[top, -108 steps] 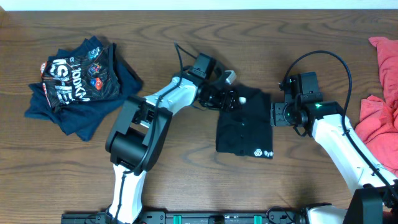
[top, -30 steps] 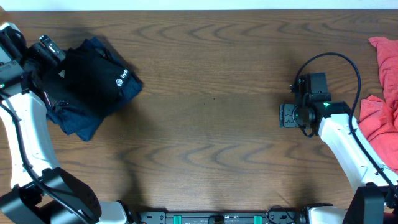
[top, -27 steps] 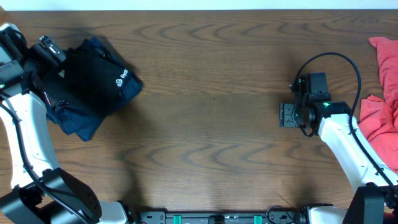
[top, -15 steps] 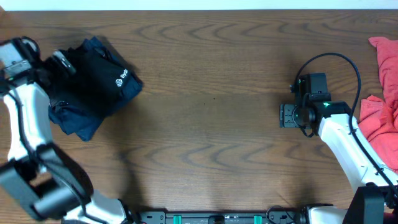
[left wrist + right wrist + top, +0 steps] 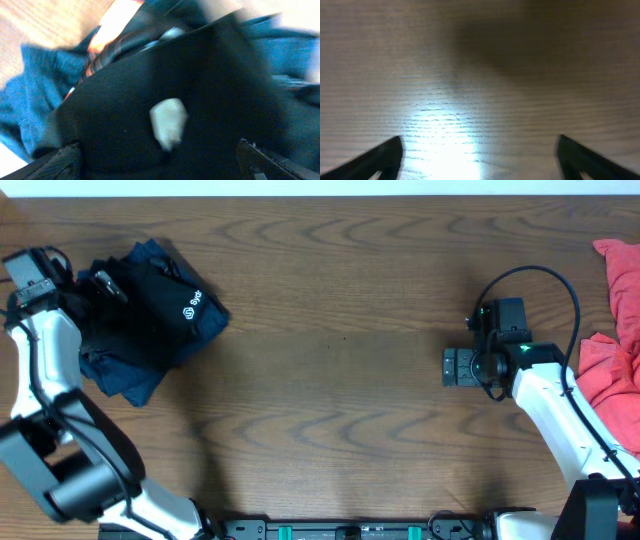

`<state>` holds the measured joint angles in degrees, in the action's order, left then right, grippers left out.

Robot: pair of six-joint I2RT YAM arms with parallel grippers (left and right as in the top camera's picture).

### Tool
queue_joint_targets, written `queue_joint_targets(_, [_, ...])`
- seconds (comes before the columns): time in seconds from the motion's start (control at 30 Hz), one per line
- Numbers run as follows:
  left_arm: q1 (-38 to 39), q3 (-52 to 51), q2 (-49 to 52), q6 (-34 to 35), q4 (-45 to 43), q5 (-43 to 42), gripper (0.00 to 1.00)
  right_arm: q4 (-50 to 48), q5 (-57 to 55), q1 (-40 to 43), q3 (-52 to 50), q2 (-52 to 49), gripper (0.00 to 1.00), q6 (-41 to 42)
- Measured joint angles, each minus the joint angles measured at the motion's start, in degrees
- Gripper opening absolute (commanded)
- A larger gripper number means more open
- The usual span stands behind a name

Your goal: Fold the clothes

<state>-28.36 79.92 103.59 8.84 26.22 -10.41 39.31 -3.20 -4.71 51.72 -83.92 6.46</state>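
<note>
The folded black T-shirt (image 5: pixel 150 305), its white logo facing up, lies on top of the navy and printed clothes (image 5: pixel 120 370) at the far left. My left gripper (image 5: pixel 105 285) hovers over the shirt's upper left edge. In the left wrist view the black T-shirt (image 5: pixel 200 85) with its white neck tag (image 5: pixel 167 122) fills the frame, and the left gripper (image 5: pixel 162 165) is open with its fingers wide apart over the fabric. My right gripper (image 5: pixel 455 367) is open over bare wood at centre right. The right wrist view shows the right gripper (image 5: pixel 480 160) with nothing between its fingers.
Red clothes (image 5: pixel 615 310) are heaped at the right edge of the table (image 5: pixel 330 400), close behind the right arm. Blue fabric (image 5: pixel 35 85) of the pile shows left of the black shirt. The table's far edge runs along the top.
The left arm has swung near the pile, its gripper shifting left onto the black shirt's edge. The right gripper has opened wider in place.
</note>
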Motion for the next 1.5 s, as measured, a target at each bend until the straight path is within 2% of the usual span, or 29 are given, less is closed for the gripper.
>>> queue_joint_targets(0.13, [5.2, 0.6, -7.2, -4.1, -0.7, -1.2, 0.98, -2.8, 1.6, 0.0, 0.0, 0.0, 0.99, 0.0])
queue_joint_targets(0.3, [19.4, 2.6, -13.4, -8.1, 0.9, -1.9, 0.98, -11.7, 6.9, 0.0, 0.1, 0.0, 0.99, 0.0])
queue_joint_targets(0.43, [30.1, 2.9, -13.4, -10.3, 8.4, -2.2, 0.98, -17.3, 8.1, 0.1, 0.3, 0.0, 0.99, 0.1])
queue_joint_targets(0.57, [36.1, 2.8, -13.1, -11.0, 16.8, -2.6, 0.98, -14.3, 7.7, 3.7, 1.9, 1.3, 0.99, 0.7])
queue_joint_targets(0.7, [36.2, 2.5, -15.8, -11.2, 23.8, -3.2, 0.98, -6.6, 7.2, 8.0, 4.0, 6.7, 0.99, 0.8])
queue_joint_targets(0.83, [35.9, 0.4, -25.1, -12.2, 23.9, -3.2, 0.98, -0.9, 7.1, 9.0, 4.2, 14.8, 0.99, 0.7])
queue_joint_targets(1.07, [35.9, -12.3, -51.3, -13.4, 19.0, -2.2, 0.98, -1.3, 8.7, 9.0, -4.9, 33.6, 0.99, 0.8])
queue_joint_targets(1.17, [35.9, -20.0, -63.0, -13.4, 19.2, -1.8, 0.98, -1.0, 9.0, 9.0, -11.8, 44.2, 0.99, 1.4])
queue_joint_targets(1.27, [35.9, -24.0, -70.5, -13.4, 19.8, -1.5, 0.98, -1.0, 9.3, 9.0, -16.4, 52.2, 0.99, 2.0])
queue_joint_targets(1.5, [35.9, -25.0, -78.6, -13.4, 25.4, -1.2, 0.98, 3.6, 10.3, 9.0, -18.5, 57.2, 0.99, 2.3])
